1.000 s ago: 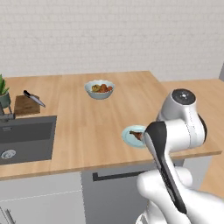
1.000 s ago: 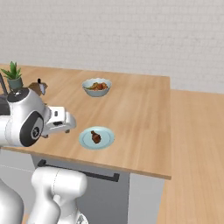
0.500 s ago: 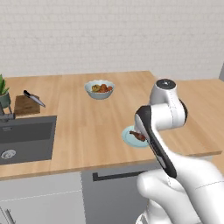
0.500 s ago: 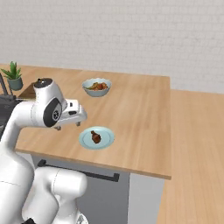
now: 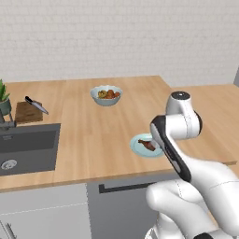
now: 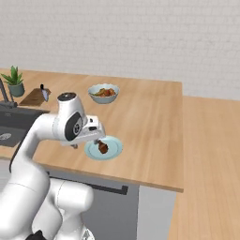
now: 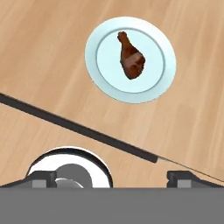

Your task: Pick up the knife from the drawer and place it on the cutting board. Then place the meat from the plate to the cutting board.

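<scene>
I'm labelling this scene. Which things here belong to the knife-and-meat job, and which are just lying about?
Job: knife on the cutting board; meat on the plate; open hand.
Lying about: fruit bowl, potted plant, sink.

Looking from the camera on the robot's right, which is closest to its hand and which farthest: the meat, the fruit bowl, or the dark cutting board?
From the hand, nearest first:
1. The meat, on the plate right beside the hand.
2. The fruit bowl, farther back on the counter.
3. The cutting board, far off to the left by the sink, with the knife on it.
</scene>
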{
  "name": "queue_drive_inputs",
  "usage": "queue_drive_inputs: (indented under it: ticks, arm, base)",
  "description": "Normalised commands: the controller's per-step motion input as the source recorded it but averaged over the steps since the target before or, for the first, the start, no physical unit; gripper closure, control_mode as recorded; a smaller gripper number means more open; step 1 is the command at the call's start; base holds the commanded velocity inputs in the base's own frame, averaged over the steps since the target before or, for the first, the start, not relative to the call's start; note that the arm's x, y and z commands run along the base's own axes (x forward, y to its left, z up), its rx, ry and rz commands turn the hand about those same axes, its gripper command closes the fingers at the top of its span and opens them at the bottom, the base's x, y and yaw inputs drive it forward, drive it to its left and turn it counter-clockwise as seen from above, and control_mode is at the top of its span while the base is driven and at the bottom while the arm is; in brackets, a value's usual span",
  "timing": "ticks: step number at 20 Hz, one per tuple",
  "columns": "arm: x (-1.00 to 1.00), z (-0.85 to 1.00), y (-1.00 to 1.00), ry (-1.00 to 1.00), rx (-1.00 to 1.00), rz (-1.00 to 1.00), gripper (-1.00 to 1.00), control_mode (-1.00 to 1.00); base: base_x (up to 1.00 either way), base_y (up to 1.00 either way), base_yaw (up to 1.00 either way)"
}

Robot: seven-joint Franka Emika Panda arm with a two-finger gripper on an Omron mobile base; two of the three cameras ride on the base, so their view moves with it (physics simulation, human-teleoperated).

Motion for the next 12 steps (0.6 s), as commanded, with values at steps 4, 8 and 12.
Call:
queue_drive_inputs:
  ticks: [4, 8, 12]
  arm:
    - [0.1, -0.21, -0.18, 0.09, 0.0, 0.0, -1.0, -1.0]
    - [0.15, -0.21, -0.13, 0.08, 0.0, 0.0, -1.0, -1.0]
    - [0.47, -0.22, -0.01, 0.08, 0.0, 0.0, -1.0, -1.0]
  base:
    - [0.0, 0.0, 0.0]
    - [0.0, 0.0, 0.0]
    - [0.0, 0.0, 0.0]
